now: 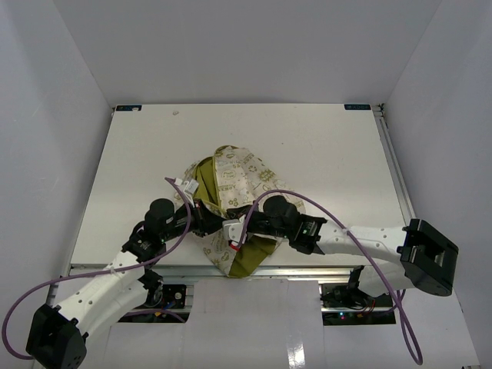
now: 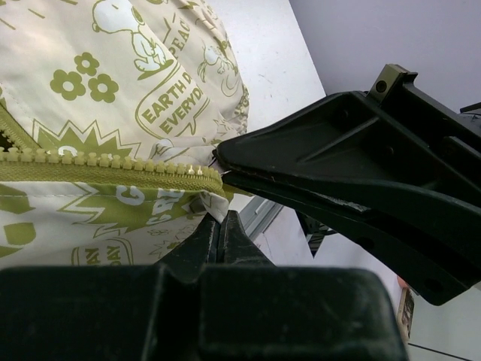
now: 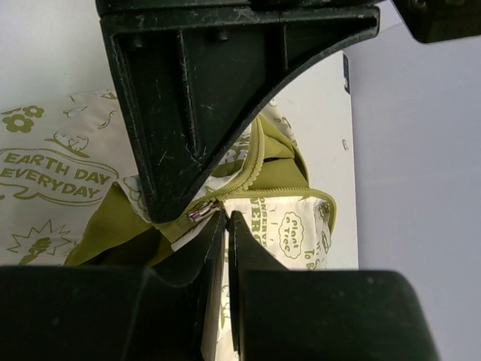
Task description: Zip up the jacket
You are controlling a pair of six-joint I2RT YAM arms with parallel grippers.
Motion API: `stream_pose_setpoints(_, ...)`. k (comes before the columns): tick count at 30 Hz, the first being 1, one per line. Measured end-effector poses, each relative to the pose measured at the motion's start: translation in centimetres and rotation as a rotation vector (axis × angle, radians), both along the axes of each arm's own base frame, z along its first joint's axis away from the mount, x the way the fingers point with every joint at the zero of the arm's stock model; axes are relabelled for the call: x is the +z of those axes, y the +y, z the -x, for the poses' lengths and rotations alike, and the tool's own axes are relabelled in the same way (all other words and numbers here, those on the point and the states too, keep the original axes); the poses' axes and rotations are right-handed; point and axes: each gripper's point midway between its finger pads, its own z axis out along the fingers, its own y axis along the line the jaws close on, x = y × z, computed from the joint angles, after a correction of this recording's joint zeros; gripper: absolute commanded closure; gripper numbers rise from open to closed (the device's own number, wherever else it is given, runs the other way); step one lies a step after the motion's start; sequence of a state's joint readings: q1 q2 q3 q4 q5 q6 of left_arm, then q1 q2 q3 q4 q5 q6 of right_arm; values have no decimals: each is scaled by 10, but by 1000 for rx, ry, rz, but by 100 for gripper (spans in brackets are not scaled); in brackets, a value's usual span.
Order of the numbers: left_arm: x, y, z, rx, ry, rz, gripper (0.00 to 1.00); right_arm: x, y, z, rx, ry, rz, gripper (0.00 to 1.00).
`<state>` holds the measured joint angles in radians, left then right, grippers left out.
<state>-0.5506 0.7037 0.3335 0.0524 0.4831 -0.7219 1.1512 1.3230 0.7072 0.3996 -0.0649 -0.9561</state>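
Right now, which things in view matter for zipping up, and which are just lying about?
For the job:
jacket
zipper
left hand, pinching the jacket
right hand, pinching at the zipper

Just there:
purple cables
small speck on the table, far from the jacket

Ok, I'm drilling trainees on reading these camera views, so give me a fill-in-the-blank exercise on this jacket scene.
1. The zipper of the jacket is coloured ____.
2. Left wrist view: the speech bubble reads Earth Day ____.
3. Right wrist view: the small bubble reads Plant a ____.
4. The left fingers and right fingers are both ____ on the jacket.
Missing words: green; Everyday; Tree; shut.
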Motion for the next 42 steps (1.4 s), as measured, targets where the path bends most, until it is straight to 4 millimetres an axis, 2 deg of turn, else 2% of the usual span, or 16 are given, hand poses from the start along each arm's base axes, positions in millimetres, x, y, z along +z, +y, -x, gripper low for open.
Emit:
stream_pose_setpoints(7, -10, 3, -3, 19, 24, -18, 100, -9, 2, -12, 45, -9, 24, 92)
stream_pose_setpoints(12, -10, 2, -4, 16, 22, -15, 100, -5, 0, -18, 32, -21, 12, 92)
stream_pose_setpoints(14, -12, -1, 5, -26, 44, -12, 100, 10, -1, -30, -9, -64, -30, 92)
stream_pose_setpoints(18, -24, -5, 27, -117, 107, -12, 100, 62, -16, -56, -115, -173, -169, 92)
stream_pose_setpoints(22, -27, -6, 35, -147, 132, -7, 100, 97, -27, -55, -143, -234, -264, 92)
stream_pose_setpoints(25, -26, -7, 37, -160, 134, -4, 100, 102, -30, -52, -140, -225, -277, 92)
stream_pose_setpoints(29, -23, -8, 41, -189, 122, 10, 100, 86, -28, -46, -132, -66, -224, 85)
stream_pose_setpoints(30, -21, -9, 43, -206, 110, 21, 100, 85, -29, -44, -134, 6, -223, 75)
stream_pose_setpoints(32, -19, -10, 49, -239, 89, 40, 100, 92, -31, -43, -136, 112, -242, 59)
stream_pose_setpoints(34, -17, -10, 53, -263, 69, 55, 100, 100, -37, -45, -131, 251, -259, 51)
stream_pose_setpoints(37, -13, -10, 57, -282, 34, 75, 100, 123, -42, -68, -120, 455, -277, 36)
stream_pose_setpoints(38, -11, -10, 58, -288, 22, 82, 100, 130, -45, -79, -120, 513, -286, 36)
stream_pose_setpoints(40, -7, -10, 59, -294, 5, 91, 100, 126, -49, -92, -104, 655, -260, 37)
stream_pose_setpoints(42, -4, -10, 61, -304, -6, 99, 100, 109, -48, -92, -39, 781, -210, 40)
